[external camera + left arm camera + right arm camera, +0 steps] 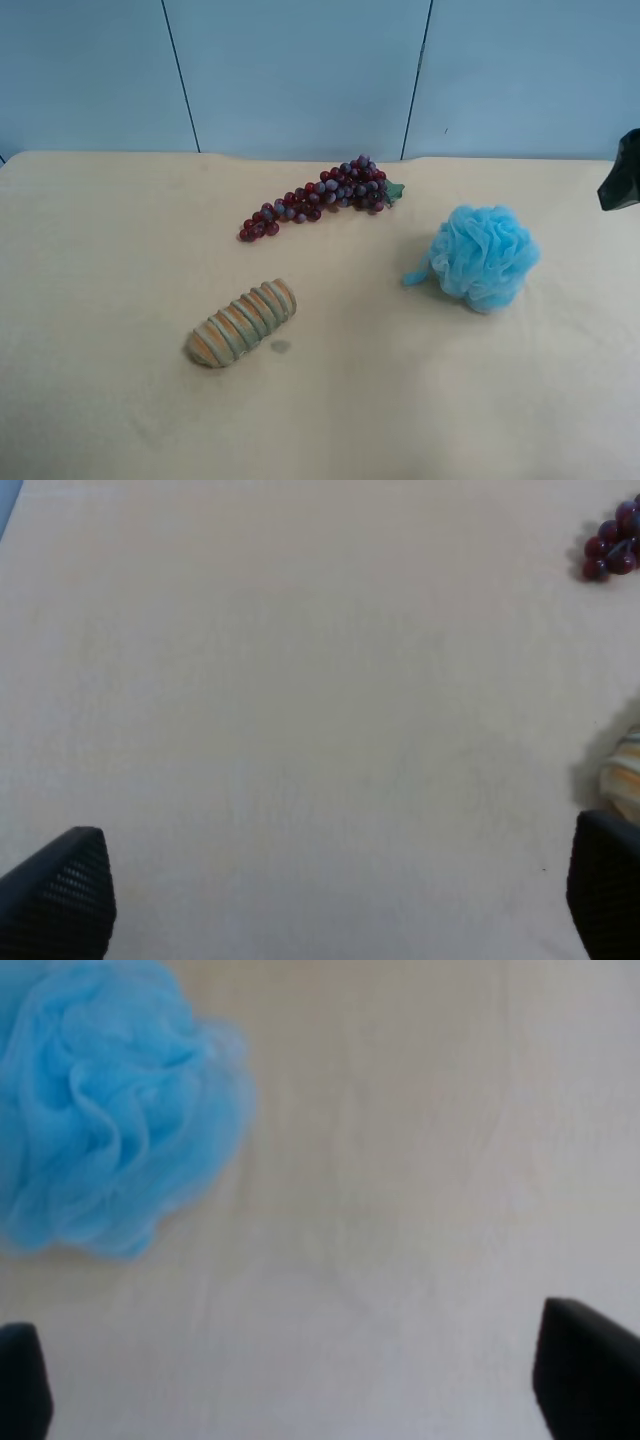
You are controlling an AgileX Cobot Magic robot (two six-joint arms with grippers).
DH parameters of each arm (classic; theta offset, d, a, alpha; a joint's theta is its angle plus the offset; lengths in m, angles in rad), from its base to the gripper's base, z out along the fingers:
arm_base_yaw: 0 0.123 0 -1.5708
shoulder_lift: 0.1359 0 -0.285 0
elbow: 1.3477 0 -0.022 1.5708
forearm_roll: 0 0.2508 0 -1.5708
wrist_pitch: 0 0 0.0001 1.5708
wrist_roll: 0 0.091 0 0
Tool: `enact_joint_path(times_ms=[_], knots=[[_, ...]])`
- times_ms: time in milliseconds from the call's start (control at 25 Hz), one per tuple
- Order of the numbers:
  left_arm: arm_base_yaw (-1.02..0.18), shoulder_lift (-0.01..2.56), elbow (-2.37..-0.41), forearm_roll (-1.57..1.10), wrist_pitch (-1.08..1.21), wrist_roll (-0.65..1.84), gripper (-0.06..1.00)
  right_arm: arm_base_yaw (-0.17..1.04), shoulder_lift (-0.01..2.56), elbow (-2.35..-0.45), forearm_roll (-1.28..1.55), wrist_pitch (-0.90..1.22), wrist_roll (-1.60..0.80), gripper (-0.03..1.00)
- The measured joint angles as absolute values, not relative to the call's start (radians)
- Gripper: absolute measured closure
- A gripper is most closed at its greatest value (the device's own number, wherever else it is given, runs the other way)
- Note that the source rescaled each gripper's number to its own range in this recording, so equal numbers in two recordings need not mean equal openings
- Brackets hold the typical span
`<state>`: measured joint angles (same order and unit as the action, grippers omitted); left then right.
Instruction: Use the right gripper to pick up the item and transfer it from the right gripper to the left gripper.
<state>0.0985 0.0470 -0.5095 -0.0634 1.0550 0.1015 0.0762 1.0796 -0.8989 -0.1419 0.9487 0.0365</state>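
Right wrist camera: right hand (300, 1375) spread wide, gripping nothing, both fingertips over bare surface (430, 1160). Ahead of it and off toward one finger's side, not between the fingers: light-blue pouf (110, 1100), resting on the surface. Left wrist camera: left hand (335, 890) equally wide and empty. Just beyond one fingertip, an edge of the ribbed loaf (622, 780), with a few grapes (612, 550) farther ahead. High camera alone: pouf's small tail, whole grape bunch and whole loaf together.

Lab-style test setup: beige cloth-covered table (100, 400), plain blue partition panels (300, 70)
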Motion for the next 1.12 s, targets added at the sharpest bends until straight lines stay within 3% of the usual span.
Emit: enact_joint_path(times_ms=[720, 1120], knots=[[0.099, 0.047, -0.509, -0.063, 1.055, 0.102, -0.01, 0.074, 1.303, -0.899, -0.083, 0.609, 0.067, 0.04], [0.099, 0.047, -0.509, -0.063, 1.055, 0.102, -0.01, 0.073, 1.496, -0.899, 0.164, 0.477, -0.14, 0.04]])
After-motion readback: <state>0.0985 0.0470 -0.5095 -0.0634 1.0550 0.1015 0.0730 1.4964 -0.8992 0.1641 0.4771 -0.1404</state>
